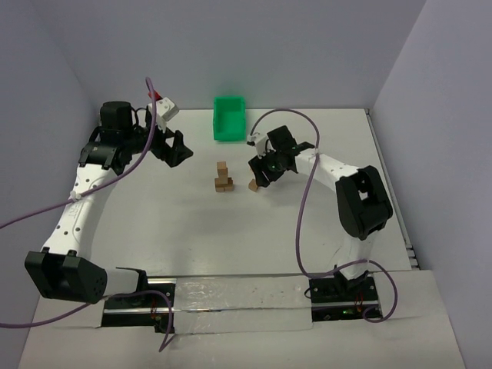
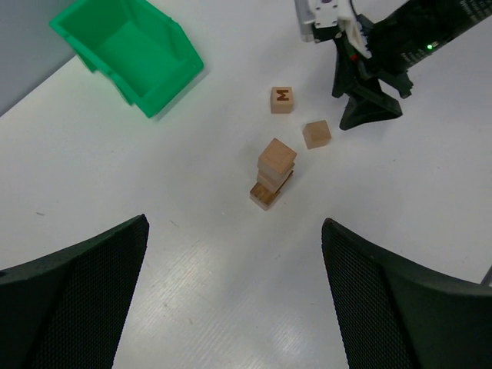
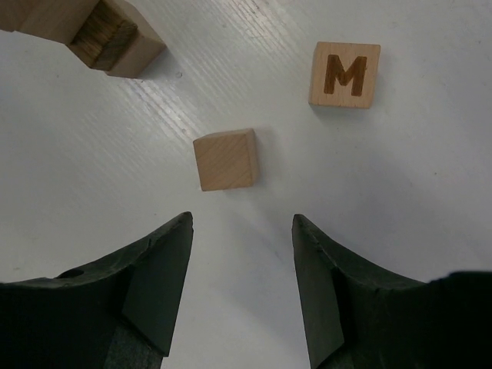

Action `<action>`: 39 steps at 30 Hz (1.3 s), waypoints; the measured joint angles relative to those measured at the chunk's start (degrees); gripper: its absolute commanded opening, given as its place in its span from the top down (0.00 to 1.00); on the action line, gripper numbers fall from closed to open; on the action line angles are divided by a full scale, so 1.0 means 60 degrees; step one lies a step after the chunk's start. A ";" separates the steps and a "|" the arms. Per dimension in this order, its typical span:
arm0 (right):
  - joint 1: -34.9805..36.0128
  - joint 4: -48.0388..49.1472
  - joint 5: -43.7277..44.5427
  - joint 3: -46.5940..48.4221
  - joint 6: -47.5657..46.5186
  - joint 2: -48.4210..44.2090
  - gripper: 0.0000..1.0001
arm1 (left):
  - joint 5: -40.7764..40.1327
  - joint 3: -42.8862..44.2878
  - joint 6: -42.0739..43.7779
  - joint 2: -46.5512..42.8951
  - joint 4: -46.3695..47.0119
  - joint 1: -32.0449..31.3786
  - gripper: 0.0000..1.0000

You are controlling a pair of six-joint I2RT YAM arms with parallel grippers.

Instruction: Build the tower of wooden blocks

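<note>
The tower (image 1: 224,181) is a short stack of tan wood blocks mid-table, also seen in the left wrist view (image 2: 273,173) and at the top left of the right wrist view (image 3: 108,34). A loose block marked M (image 2: 282,100) (image 3: 345,74) lies behind it (image 1: 222,166) and to the right. A plain block (image 3: 225,159) (image 2: 317,134) (image 1: 254,185) lies right of the tower. My right gripper (image 3: 242,217) (image 1: 258,178) hovers just short of that plain block, open with nothing between its fingers. My left gripper (image 2: 234,223) (image 1: 175,147) stands wide open and empty, well left of the tower.
A green plastic bin (image 1: 228,118) (image 2: 131,50) stands at the back of the table, behind the blocks. Grey walls close in the left, back and right sides. Both arm bases sit at the near edge.
</note>
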 measured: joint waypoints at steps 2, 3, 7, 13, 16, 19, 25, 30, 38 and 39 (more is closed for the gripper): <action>0.0063 0.0021 0.0087 0.0081 -0.0010 0.0181 0.38 | 0.0220 -0.0017 0.0004 0.0000 -0.0006 0.0027 0.01; 0.0089 0.0030 0.0120 0.0129 -0.0011 0.0257 0.38 | 0.0318 -0.0024 0.0006 0.0000 -0.0006 0.0030 0.01; 0.0164 0.0037 0.0236 0.0446 -0.0058 0.0547 0.38 | 0.0558 -0.0055 0.0004 -0.0004 0.0009 0.0030 0.01; 0.0262 0.0113 0.0388 0.0938 -0.0125 0.1048 0.38 | 0.0776 -0.0136 0.0012 -0.0004 -0.0006 0.0041 0.01; 0.0345 0.0071 0.0454 0.1030 -0.0166 0.1286 0.38 | 0.0835 -0.0137 0.0029 -0.0004 -0.0003 0.0041 0.01; 0.0414 -0.0007 0.0463 0.1166 -0.0205 0.1452 0.37 | 0.0865 -0.0141 0.0039 -0.0004 -0.0002 0.0043 0.01; 0.0519 -0.0116 0.0473 0.1422 -0.0263 0.1626 0.38 | 0.0889 -0.0268 0.0101 -0.0001 0.0021 0.0045 0.01; 0.0550 -0.0213 0.0439 0.1479 -0.0291 0.1660 0.36 | 0.0885 -0.0344 0.0121 0.0004 0.0018 0.0045 0.01; 0.0561 -0.0259 0.0396 0.1479 -0.0294 0.1660 0.34 | 0.0889 -0.0344 0.0123 0.0004 0.0024 0.0045 0.01; 0.0561 -0.0261 0.0385 0.1479 -0.0294 0.1660 0.33 | 0.0889 -0.0344 0.0123 0.0004 0.0024 0.0045 0.01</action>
